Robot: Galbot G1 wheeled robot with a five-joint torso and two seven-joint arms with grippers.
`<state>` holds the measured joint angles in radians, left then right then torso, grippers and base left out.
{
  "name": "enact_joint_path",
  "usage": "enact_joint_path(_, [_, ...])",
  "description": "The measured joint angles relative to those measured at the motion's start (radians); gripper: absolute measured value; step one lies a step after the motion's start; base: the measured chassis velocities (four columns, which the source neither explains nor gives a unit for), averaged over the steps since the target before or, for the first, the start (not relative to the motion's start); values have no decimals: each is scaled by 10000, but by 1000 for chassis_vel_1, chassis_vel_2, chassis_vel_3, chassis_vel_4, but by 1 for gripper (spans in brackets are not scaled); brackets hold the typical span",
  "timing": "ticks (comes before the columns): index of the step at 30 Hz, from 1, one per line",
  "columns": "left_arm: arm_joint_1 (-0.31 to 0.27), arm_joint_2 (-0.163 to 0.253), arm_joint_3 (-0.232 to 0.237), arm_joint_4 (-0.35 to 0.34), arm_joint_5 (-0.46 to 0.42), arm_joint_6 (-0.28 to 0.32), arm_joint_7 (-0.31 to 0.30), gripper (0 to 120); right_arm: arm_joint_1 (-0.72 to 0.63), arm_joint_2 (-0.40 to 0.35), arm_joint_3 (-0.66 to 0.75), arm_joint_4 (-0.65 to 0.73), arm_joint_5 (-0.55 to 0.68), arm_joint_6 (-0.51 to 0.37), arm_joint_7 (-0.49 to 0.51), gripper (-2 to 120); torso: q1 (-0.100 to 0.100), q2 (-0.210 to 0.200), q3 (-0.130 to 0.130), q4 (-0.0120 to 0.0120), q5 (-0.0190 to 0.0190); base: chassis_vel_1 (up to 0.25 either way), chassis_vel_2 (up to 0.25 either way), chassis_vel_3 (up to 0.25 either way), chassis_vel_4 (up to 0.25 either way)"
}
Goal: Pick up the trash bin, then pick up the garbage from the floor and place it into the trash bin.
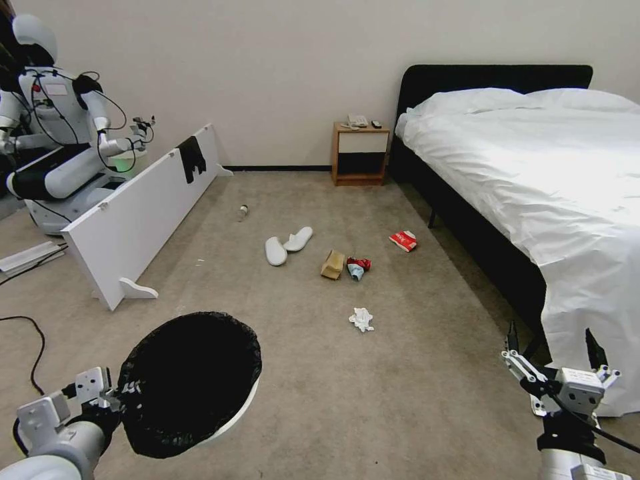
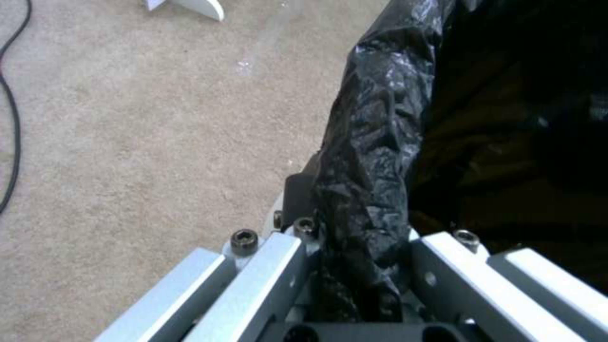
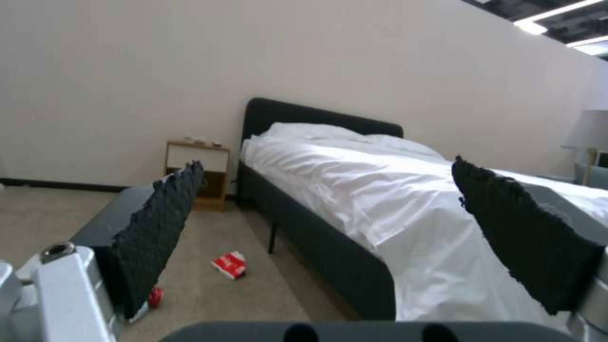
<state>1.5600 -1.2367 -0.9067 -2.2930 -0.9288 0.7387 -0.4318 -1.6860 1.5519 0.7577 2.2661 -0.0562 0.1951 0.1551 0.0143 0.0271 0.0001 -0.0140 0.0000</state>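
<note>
The trash bin (image 1: 190,383), round and white with a crinkled black bag, is tilted at my lower left. My left gripper (image 1: 113,395) is shut on its rim; the left wrist view shows the fingers (image 2: 288,266) clamped over the bag-covered edge (image 2: 374,156). My right gripper (image 1: 553,353) hangs open and holds nothing at the lower right beside the bed, its pads (image 3: 158,228) spread wide. Garbage lies on the carpet ahead: crumpled tissue (image 1: 361,319), brown paper bag (image 1: 333,264), red and blue wrappers (image 1: 358,267), red snack packet (image 1: 404,241) (image 3: 231,264), white slippers (image 1: 287,243), small bottle (image 1: 243,213).
A bed (image 1: 533,187) with white bedding lines the right side. A wooden nightstand (image 1: 361,153) stands by the far wall. A white board (image 1: 140,213) with a black cloth leans at the left, another robot (image 1: 60,127) behind it. A black cable (image 1: 37,347) crosses the floor at the left.
</note>
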Motion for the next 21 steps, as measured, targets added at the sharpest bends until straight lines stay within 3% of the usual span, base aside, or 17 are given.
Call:
enact_joint_path(6, [-2, -102, -64, 89, 9, -10, -50, 3, -45, -35, -112, -17, 138, 19, -94, 100, -1, 0, 0, 1, 0, 0, 0, 0, 0])
enact_joint_path(21, [123, -185, -268, 366, 658, -25, 809, 3, -80, -21, -4, -30, 143, -69, -236, 100, -2, 0, -1, 1, 0, 0, 0, 0, 0])
